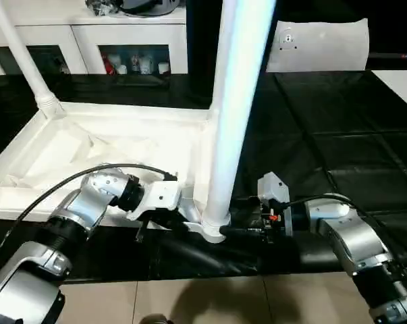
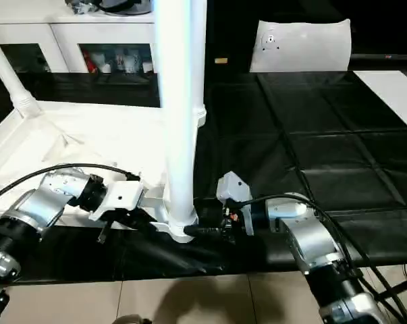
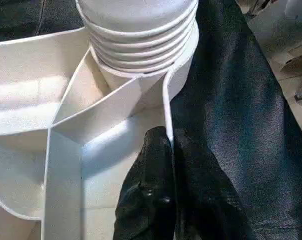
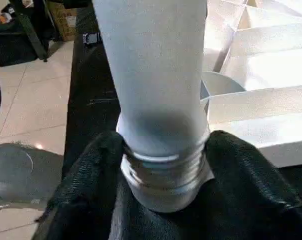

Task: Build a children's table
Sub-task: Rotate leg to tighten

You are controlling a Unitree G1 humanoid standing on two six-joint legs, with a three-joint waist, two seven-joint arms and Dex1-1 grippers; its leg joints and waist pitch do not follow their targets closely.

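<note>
Right gripper (image 4: 163, 165) fingers clasp the leg (image 1: 233, 115) at its threaded base; left gripper (image 3: 166, 200) fingers pinch the tabletop (image 1: 109, 145) rim beside the corner socket (image 1: 213, 229); uneven twisting could cross-thread it

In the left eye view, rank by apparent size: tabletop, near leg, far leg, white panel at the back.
1. Tabletop.
2. Near leg, though nearness to the camera enlarges it.
3. and 4. Panel and far leg: too alike to rank; the leg is cropped.

White tabletop (image 1: 122, 145) lies upside down, ribbed underside up, on the black surface (image 1: 324, 155). One white leg (image 1: 237, 108) stands upright in the near corner socket (image 1: 213, 229), threads showing; another leg (image 1: 24, 57) sits tilted at the far corner.
</note>
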